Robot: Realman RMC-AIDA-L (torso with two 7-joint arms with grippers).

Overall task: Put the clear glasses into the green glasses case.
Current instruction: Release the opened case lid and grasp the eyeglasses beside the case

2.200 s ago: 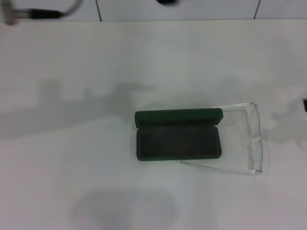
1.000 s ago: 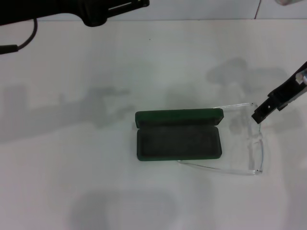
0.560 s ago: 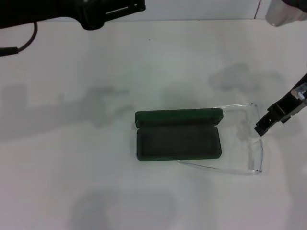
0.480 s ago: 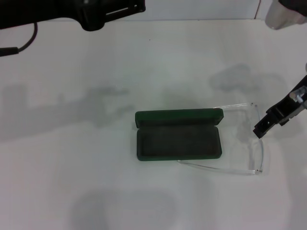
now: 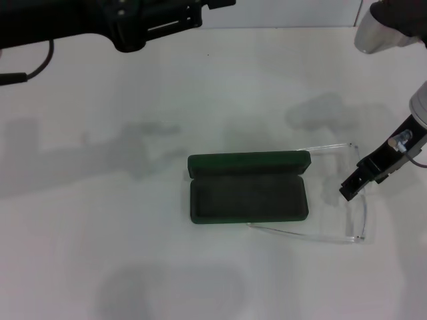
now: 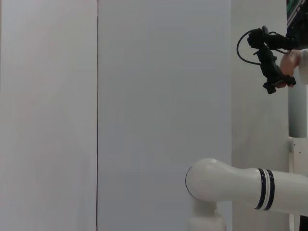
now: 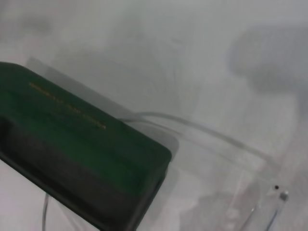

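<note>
The fully transparent, colourless plastic clear glasses (image 5: 347,200) are lying unfolded on the white table (image 5: 100,233), their wraparound lens standing just beyond the right end of the case and running near to far, while the two long thin arms are reaching leftward along the case's near and far sides. The dark green oblong hard glasses case (image 5: 248,188) is sitting open in the middle, felt lining up, its long axis running left to right and its lid propped along the far edge. The right gripper (image 5: 352,187) is hovering at the lens, just right of the case; whether its fingers are apart or together I cannot tell. It is by far the nearer hand. The left gripper (image 5: 200,8) is hanging well away at the far left, fingers not visible.
</note>
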